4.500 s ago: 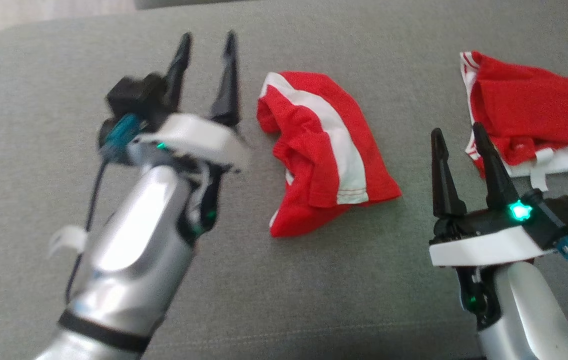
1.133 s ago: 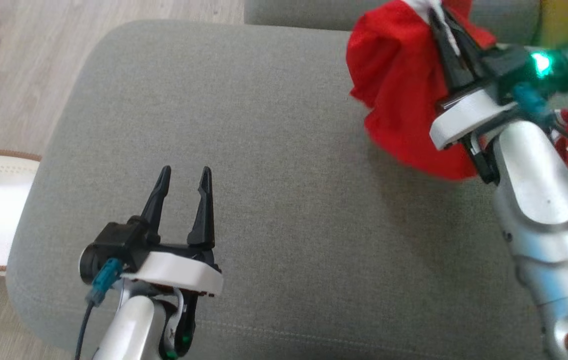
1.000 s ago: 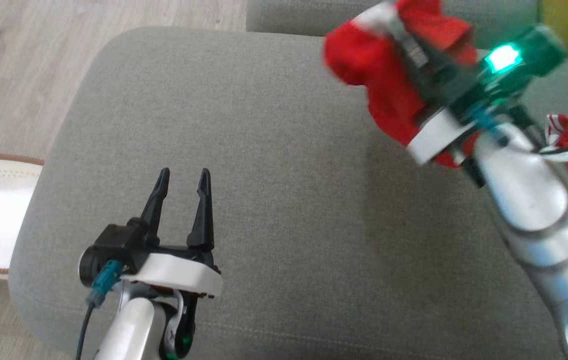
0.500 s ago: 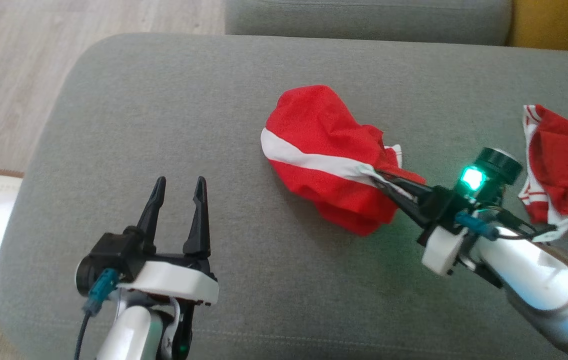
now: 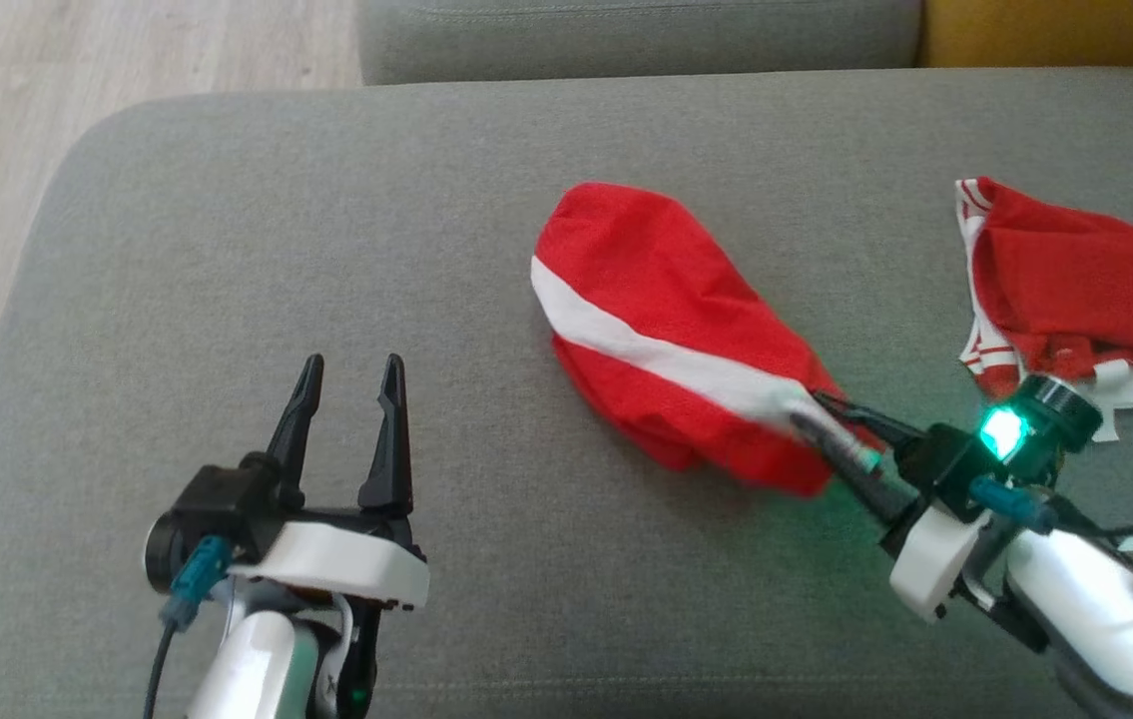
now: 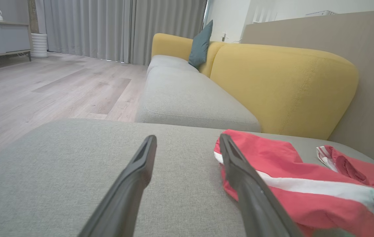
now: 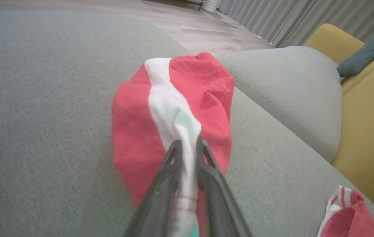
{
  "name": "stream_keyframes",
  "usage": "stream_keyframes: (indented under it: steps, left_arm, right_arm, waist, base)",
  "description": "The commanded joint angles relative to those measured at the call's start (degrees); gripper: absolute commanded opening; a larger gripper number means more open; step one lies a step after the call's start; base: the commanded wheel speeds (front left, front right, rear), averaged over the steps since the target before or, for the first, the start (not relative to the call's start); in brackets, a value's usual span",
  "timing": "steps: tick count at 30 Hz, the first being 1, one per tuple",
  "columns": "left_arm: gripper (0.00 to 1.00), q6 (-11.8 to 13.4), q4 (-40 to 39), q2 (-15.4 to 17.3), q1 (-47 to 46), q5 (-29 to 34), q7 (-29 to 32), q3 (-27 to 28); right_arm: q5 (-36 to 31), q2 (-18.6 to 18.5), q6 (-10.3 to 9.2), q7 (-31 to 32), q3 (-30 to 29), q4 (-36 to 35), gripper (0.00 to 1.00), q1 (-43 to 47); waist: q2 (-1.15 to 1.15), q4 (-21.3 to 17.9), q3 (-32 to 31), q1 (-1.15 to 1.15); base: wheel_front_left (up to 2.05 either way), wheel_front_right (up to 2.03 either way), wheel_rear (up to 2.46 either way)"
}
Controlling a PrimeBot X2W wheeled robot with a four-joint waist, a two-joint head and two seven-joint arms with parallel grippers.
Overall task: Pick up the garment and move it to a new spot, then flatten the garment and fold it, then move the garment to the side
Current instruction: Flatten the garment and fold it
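A wide grey seat cushion [image 5: 326,250] carries everything here, with pale wood floor [image 5: 77,60] off its left end and, in the left wrist view, a yellow sofa back [image 6: 282,85] rising beyond it. The red garment [image 5: 666,340] with one white stripe lies rumpled on the cushion, a little right of its middle (the stripe runs slantwise toward the robot's right arm). A second red piece [image 5: 1075,280] with white trim sits near the cushion's right edge, apart from the first. The right gripper [image 5: 811,411] reaches in low from the lower right, its jaws pressed together on the garment's near end, where the white stripe bunches between them. The left gripper [image 5: 352,364] hangs over bare cushion at the lower left, well apart from the garment, jaws spread with nothing between them.
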Motion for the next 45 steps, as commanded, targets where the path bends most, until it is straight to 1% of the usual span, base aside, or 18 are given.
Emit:
stream_keyframes:
  steps: [1,4,6,8,10,11,12,14,15,18,20,23,27,35,39,45]
  left_arm:
    - [1.0,-0.15,-1.63,0.08,-1.98,0.45,-0.29,1.88]
    - [1.0,-0.34,-1.34,0.08,-2.11,0.64,-0.29,1.95]
    - [1.0,-0.53,-1.12,0.08,-2.35,0.85,-0.29,2.02]
    - [1.0,-0.69,-0.89,0.08,-2.71,1.01,-0.29,2.14]
    - [1.0,-0.85,-0.82,0.08,-3.17,1.18,-0.29,2.32]
    - [1.0,-0.9,-0.88,0.08,-3.41,1.23,-0.29,2.48]
    - [1.0,-0.93,-1.03,0.08,-3.72,1.35,-0.29,2.88]
    - [1.0,-1.03,-1.14,0.08,-3.93,1.45,-0.29,3.26]
    - [1.0,-1.14,-1.13,0.08,-4.03,1.51,-0.29,3.37]
    - [1.0,-1.46,-1.08,0.08,-4.4,1.63,-0.29,3.6]
    - [1.0,-1.6,-1.02,0.08,-4.54,1.69,-0.29,3.66]
    - [1.0,-1.92,-0.77,0.08,-4.89,1.89,-0.29,3.57]
    - [1.0,-2.16,-0.52,0.08,-5.2,2.17,-0.29,3.61]
    - [1.0,-2.51,-0.24,0.08,-6.1,2.31,-0.29,3.59]
    - [1.0,-2.42,-0.17,0.08,-6.01,1.83,-0.29,2.72]
    - [1.0,-2.28,0.03,0.08,-5.98,1.62,-0.29,1.99]
  right_arm:
    - [-0.22,-0.34,-0.04,0.16,-0.78,-1.94,1.0,0.72]
    - [0.62,0.71,-0.04,0.25,-4.39,-3.21,1.0,2.49]
    - [1.12,1.59,-0.04,0.25,-7.94,-4.34,1.0,3.57]
    - [1.23,3.12,-0.04,0.09,-13.17,-5.39,1.0,4.76]
    - [0.65,5.63,-0.04,-0.39,-19.62,-6.89,1.0,6.13]
    - [0.22,7.36,-0.04,-0.66,-23.02,-7.84,1.0,6.95]
    - [-0.59,11.48,-0.04,-1.12,-28.39,-10.29,1.0,8.96]
    - [-2.0,16.12,-0.04,-1.35,-32.64,-12.84,1.0,11.32]
    - [-2.49,18.6,-0.04,-1.46,-33.98,-14.07,1.0,12.63]
    - [-4.8,24.65,-0.04,-1.85,-35.55,-17.01,1.0,16.2]
    - [-4.95,27.11,-0.04,-2.31,-35.76,-17.95,1.0,18.33]
    - [-6.38,28.35,-0.04,-2.94,-33.27,-17.83,1.0,20.8]
    - [-5.2,28.47,-0.04,-3.43,-32.77,-17.61,1.0,21.07]
    - [-4.04,28.5,-0.04,-3.86,-34.2,-16.2,1.0,20.54]
    - [-1.82,28.51,-0.04,-2.5,-35.41,-13.73,1.0,20.56]
    - [3.01,28.51,-0.04,0.36,-34.82,-9.72,1.0,20.54]
  waist:
    - [0.0,-0.45,-0.2,0.0]
    - [0.0,-1.14,-0.4,0.0]
    - [0.0,-1.66,-0.37,0.0]
    - [0.0,-2.13,-0.29,0.0]
    - [0.0,-2.65,0.0,0.0]
    - [0.0,-2.96,0.19,0.0]
    - [0.0,-3.6,0.54,0.0]
    - [0.0,-4.21,0.89,0.0]
    - [0.0,-4.46,1.06,0.0]
    - [0.0,-5.08,1.53,0.0]
    - [0.0,-5.44,1.68,0.0]
    - [0.0,-5.89,1.99,0.0]
    - [0.0,-6.14,2.14,0.0]
    - [0.0,-5.8,2.75,0.0]
    - [0.0,-4.82,3.16,0.0]
    - [0.0,-3.47,3.83,0.0]
  base:
    - [0.0,0.0,0.0]
    - [0.0,0.0,0.0]
    - [0.0,0.0,0.0]
    - [0.0,0.0,0.0]
    - [0.0,0.0,0.0]
    - [0.0,0.0,0.0]
    - [0.0,0.0,0.0]
    - [0.0,0.0,0.0]
    - [0.0,0.0,0.0]
    - [0.0,0.0,0.0]
    - [0.0,0.0,0.0]
    - [0.0,0.0,0.0]
    - [0.0,0.0,0.0]
    - [0.0,0.0,0.0]
    - [0.0,0.0,0.0]
    - [0.0,0.0,0.0]
